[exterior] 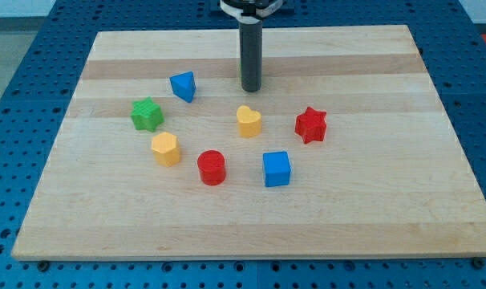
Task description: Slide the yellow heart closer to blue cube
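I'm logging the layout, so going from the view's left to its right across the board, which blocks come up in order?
Green star block → yellow hexagonal block → blue triangular block → red cylinder → yellow heart → blue cube → red star block.

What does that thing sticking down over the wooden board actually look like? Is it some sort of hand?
No claw here: my arm ends in a plain, straight, dark grey rod, round like a thick peg, with a flat lower end, my tip. At the view's top it joins a white and black collar. No cables or markings show on it.
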Action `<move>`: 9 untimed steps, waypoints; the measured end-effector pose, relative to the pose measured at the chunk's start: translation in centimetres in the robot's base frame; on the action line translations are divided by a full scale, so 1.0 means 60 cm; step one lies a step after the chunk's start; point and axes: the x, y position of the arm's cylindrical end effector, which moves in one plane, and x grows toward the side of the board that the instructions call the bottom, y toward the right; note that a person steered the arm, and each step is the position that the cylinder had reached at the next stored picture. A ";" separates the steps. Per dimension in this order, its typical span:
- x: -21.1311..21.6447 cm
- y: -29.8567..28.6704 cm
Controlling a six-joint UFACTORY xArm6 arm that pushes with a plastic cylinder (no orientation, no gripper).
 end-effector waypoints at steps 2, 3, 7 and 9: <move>0.082 -0.003; 0.104 -0.003; 0.105 -0.062; 0.122 -0.063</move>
